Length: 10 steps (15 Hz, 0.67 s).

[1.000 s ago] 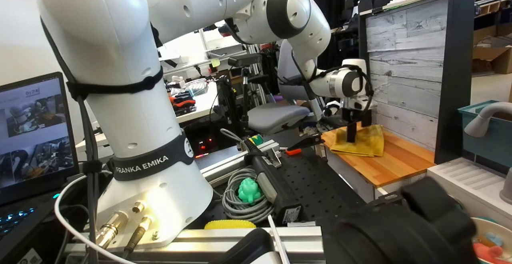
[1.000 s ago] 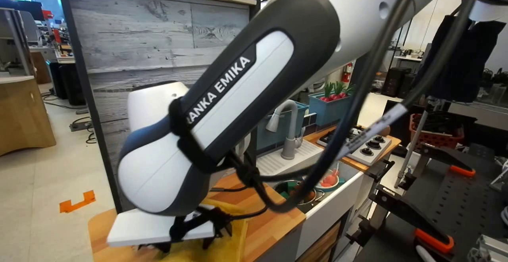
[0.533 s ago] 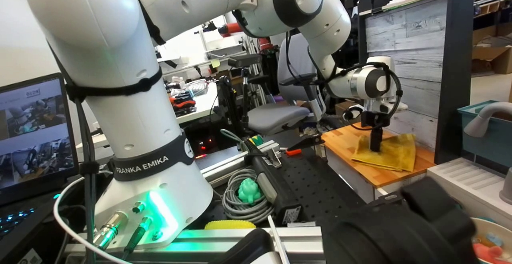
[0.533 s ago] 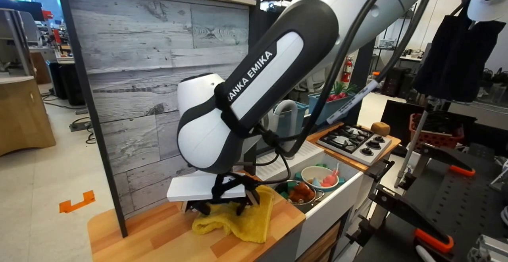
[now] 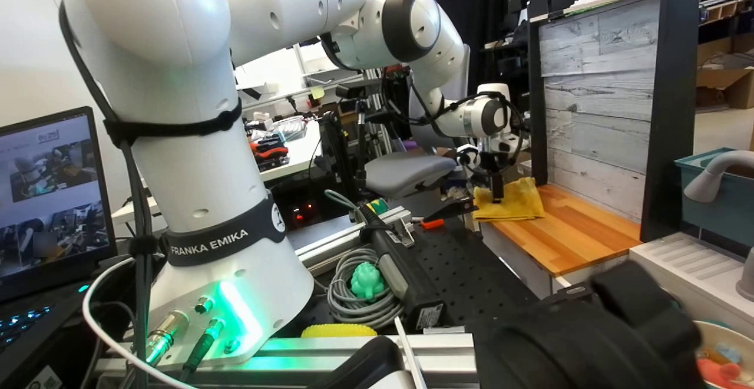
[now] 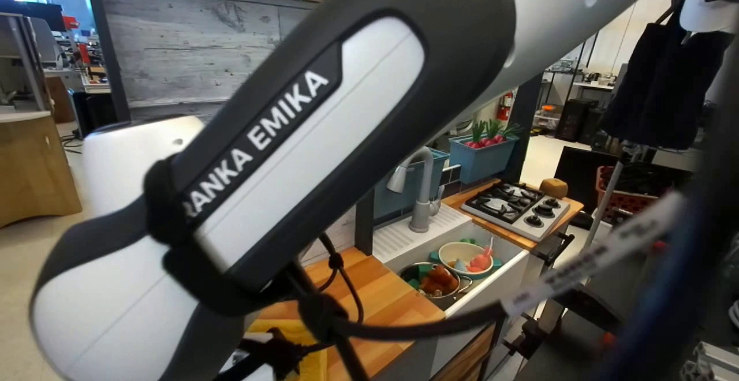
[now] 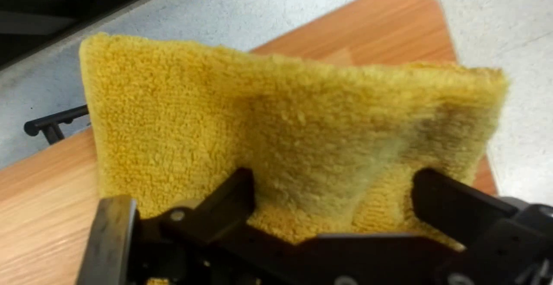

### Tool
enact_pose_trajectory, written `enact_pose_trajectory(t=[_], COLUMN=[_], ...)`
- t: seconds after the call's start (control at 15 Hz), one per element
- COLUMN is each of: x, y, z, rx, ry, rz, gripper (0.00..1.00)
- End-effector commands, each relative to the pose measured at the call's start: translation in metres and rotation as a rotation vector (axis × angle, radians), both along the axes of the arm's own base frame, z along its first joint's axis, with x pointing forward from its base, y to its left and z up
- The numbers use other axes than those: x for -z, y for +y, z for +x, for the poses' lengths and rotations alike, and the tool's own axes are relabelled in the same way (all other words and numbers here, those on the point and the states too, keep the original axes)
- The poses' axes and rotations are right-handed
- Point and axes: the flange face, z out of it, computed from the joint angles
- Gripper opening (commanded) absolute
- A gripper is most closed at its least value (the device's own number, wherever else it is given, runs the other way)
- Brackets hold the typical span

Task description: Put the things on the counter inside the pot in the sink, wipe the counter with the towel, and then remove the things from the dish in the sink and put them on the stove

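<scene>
The yellow towel (image 5: 524,197) lies at the far end of the wooden counter (image 5: 583,233), its edges hanging past the board over the floor in the wrist view. My gripper (image 7: 335,185) stands open above it, with both fingertips pressed onto the cloth and spread wide. In an exterior view, the arm hides the gripper and most of the towel (image 6: 314,349). The pot (image 6: 447,301) sits in the sink (image 6: 491,291) and holds a brown-orange piece (image 6: 437,280) and green ones. Beside it the dish (image 6: 450,248) holds a red piece (image 6: 480,261). The stove (image 6: 540,219) is beyond the sink.
A grey faucet (image 6: 424,213) rises behind the sink. The grey plank wall (image 5: 601,106) runs along the counter's back, ending at a dark post (image 5: 674,106). A grey chair (image 5: 406,174) stands near the counter's far end.
The gripper and towel first slid along the counter toward the sink, then back past their starting place to the far end. The jaws have stayed open.
</scene>
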Motion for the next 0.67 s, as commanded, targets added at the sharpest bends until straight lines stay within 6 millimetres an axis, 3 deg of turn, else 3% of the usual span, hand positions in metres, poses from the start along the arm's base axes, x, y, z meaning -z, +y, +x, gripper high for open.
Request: enact_pose_trajectory(t=[0.0, 0.13, 0.47, 0.53, 0.6], x=[0.02, 0.037, 0.036, 0.041, 0.042], y=[-0.026, -0.08, -0.186, -0.205, -0.208], z=[0.007, 0.014, 0.05, 0.054, 0.058], rx=[0.024, 0.131, 0.383, 0.418, 0.418], ry=[0.052, 0.085, 0.1, 0.12, 0.126], rz=[-0.039, -0.129, -0.162, -0.163, -0.158], gripper=[1.0, 1.0, 1.0, 1.0, 1.0])
